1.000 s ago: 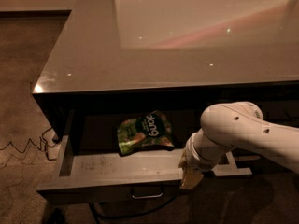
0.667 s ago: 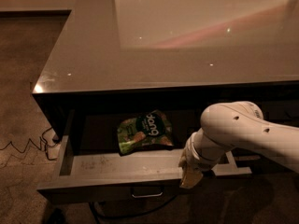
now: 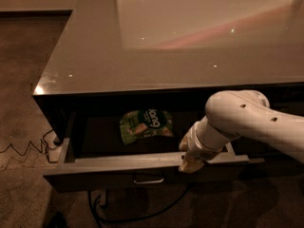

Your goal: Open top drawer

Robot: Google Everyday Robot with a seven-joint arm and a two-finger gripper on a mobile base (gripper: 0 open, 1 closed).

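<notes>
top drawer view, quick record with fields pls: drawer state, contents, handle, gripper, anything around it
top drawer: open, interior showing
contents: one green bag, lying flat near the back, about mid-width
handle: mid-front, nothing on it
gripper: at the drawer's front top edge, right of the handle
counter: glossy grey top above the drawer
cable: zigzags on the floor left of the drawer

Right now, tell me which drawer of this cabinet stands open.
The top drawer, the wide one directly under the tabletop: it is pulled out, a green bag lying inside, the gripper at its front rim. No other drawer shows pulled out.
</notes>
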